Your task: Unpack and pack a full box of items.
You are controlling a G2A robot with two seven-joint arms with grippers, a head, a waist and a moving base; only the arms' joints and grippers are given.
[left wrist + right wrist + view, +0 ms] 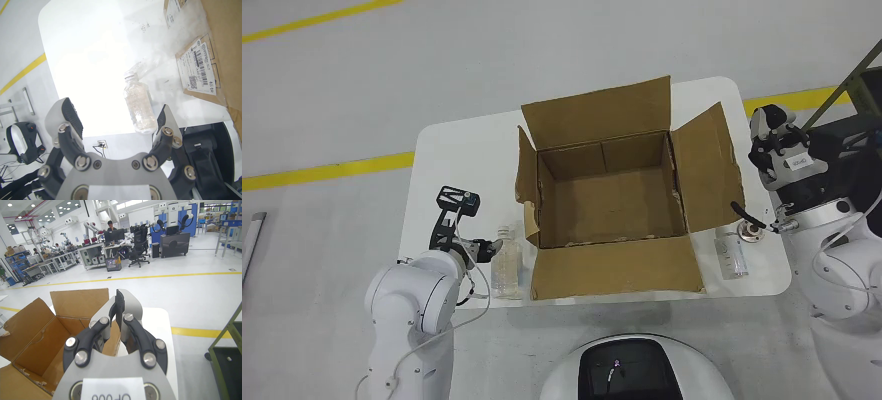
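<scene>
Box (614, 270) open on the worktop (467, 160), flaps splayed, bare cardboard floor showing; clear bottle (507, 268) lies just beside its left wall; second bottle (734, 252) lies by the right flap; left claw (115, 103) released, near the first bottle; right claw (118, 297) clenched, holding nothing, beside the box; grey floor, yellow line (332, 170).
</scene>
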